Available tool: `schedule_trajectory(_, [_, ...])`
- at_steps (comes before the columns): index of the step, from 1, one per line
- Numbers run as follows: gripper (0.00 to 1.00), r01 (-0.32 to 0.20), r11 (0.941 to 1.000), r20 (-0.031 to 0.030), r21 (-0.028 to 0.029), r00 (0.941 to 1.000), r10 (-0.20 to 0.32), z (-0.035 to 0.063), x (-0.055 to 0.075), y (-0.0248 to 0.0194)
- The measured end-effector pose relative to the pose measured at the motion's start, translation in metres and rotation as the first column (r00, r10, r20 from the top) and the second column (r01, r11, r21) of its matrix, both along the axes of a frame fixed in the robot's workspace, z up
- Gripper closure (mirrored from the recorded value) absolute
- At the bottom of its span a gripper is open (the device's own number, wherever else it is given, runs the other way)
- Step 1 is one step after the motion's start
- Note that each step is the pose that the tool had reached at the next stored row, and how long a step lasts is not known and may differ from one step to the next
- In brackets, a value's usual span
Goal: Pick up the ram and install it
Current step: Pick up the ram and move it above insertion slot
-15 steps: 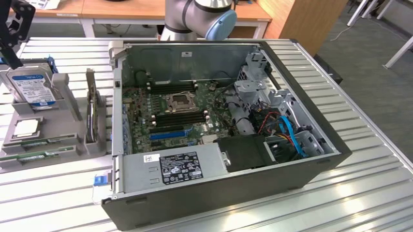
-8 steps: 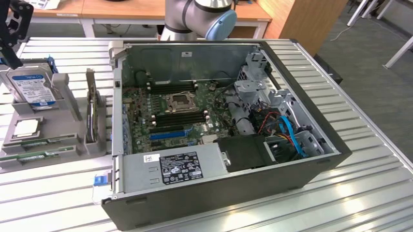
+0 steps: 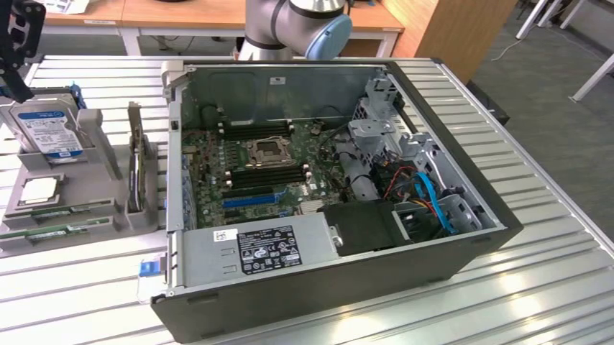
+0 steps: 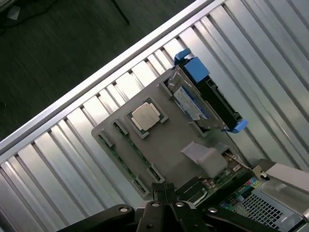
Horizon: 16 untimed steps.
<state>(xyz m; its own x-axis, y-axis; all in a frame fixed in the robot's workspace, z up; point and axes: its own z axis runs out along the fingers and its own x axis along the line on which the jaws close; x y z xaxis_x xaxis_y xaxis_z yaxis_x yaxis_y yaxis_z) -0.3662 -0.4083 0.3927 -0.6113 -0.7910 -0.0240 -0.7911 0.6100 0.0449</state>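
Two green ram sticks (image 3: 53, 214) (image 3: 48, 233) lie side by side in the front slots of a grey holder tray (image 3: 96, 183) at the exterior view's left, beside the open computer case. In the wrist view the ram (image 4: 124, 155) runs along the tray's long edge, beyond the fingertips. My gripper (image 3: 16, 43) hangs high over the tray's back end, above the hard drive. Seen from the wrist, the gripper (image 4: 164, 189) has its fingers together with nothing between them. The long black memory slots (image 3: 269, 176) flank the CPU socket on the motherboard.
On the tray stand a silver hard drive with a blue label (image 3: 50, 133) (image 4: 195, 102), a loose CPU (image 3: 40, 190) (image 4: 145, 116) and an upright card (image 3: 137, 169). The open case (image 3: 461, 248) holds a power supply (image 3: 264, 244), a drive cage and cables. The table is ribbed metal.
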Motion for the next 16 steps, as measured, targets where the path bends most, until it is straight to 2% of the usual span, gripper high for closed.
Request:
schedule_trajectory(4, [0.90,-0.056,0.9984,0.0000,0.0000,0.9984,0.056,0.0000,0.0000,0.0000])
schedule_trajectory(9, [0.90,-0.123,0.9924,0.0001,0.0001,0.9924,0.123,-0.0001,0.0000,0.0000])
schedule_trajectory(12, [0.90,-0.167,0.9860,0.0000,0.0000,0.9860,0.167,0.0000,0.0000,0.0000])
schedule_trajectory(16, [0.90,-0.225,0.9743,0.0000,0.0001,0.9743,0.225,0.0000,0.0000,0.0000])
